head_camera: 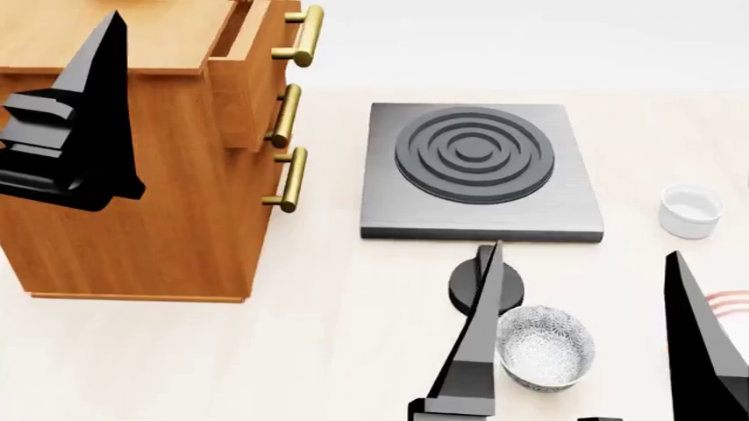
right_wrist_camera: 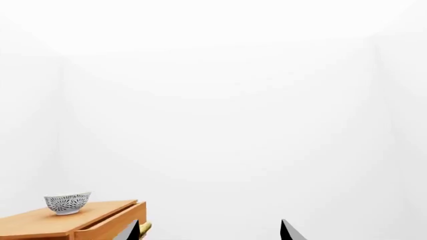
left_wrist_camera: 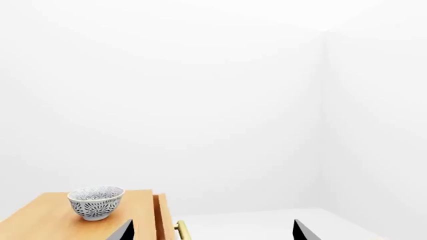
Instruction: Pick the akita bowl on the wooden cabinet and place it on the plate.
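Akita bowl [left_wrist_camera: 97, 202]: seen upright on the top of the wooden cabinet [head_camera: 140, 219] in both wrist views, set back from the edge above the drawers; nothing is touching it. It is not shown in the head view.

Wooden cabinet: placed at the left of the head view on the pale floor, with brass bar handles [head_camera: 289, 179] down its front. The top drawer [head_camera: 240, 74] is seen pulled partly out.

Plate [head_camera: 731, 303]: only a sliver of red rings is seen at the right edge of the head view, mostly hidden behind the right gripper.

Left gripper [left_wrist_camera: 212, 230]: held wide apart and empty; the dark fingertips [left_wrist_camera: 124, 231] are seen at the frame edge, level with the cabinet top and apart from the bowl.

Right gripper [right_wrist_camera: 210, 231]: likewise spread wide and empty, well apart from the bowl.

Second speckled bowl [head_camera: 545, 347]: set on the floor between the right gripper's fingers in the head view.

Black disc [head_camera: 486, 288]: laid just behind that bowl.

Stove plate [head_camera: 480, 171]: a grey square slab with dark concentric rings, beside the cabinet.

White cup [head_camera: 689, 210]: placed to the right of the slab.
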Controlling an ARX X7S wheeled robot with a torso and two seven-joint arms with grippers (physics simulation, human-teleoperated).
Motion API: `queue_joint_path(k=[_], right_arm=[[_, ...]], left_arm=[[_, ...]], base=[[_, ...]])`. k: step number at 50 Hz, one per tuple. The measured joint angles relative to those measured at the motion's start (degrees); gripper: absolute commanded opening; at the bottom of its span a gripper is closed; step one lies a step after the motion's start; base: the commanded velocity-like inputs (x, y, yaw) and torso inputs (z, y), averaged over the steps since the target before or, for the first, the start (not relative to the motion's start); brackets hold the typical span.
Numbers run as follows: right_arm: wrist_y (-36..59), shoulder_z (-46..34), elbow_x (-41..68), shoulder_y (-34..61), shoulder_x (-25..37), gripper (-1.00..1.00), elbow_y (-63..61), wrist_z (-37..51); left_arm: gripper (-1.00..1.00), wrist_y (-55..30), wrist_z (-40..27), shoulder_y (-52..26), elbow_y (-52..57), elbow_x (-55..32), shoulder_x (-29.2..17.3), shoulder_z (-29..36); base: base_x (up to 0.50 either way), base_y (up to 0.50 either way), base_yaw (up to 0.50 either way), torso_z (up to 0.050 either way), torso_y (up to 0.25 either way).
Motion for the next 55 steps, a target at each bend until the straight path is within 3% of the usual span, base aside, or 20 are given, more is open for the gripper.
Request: queue_joint_path(k=[16,46,55], right_arm=[[0.6,-0.5,0.8,0.4,0.6,1.00,0.3,1.2],[-0.5,-1.3,2.8,0.6,2.9,1.00,0.3,2.9],[-1.2,-1.1,4.2,0.5,3.2,1.00,0.3,3.5]], left_arm=[[1.00,0.5,-0.9,-0.1,-0.2,-1.0,-0.7,0.3],[1.00,1.3,-2.8,-0.2,0.2,-3.7,-1.6,0.8],[1.00,1.7,-3.2,-0.1,0.2,-4.2,-2.0,1.2]], base=[[0.00,0.10,0.00,0.000,0.000],[0.39,0.01,0.00,0.000,0.001],[0.00,0.00,0.00,0.000,0.000]])
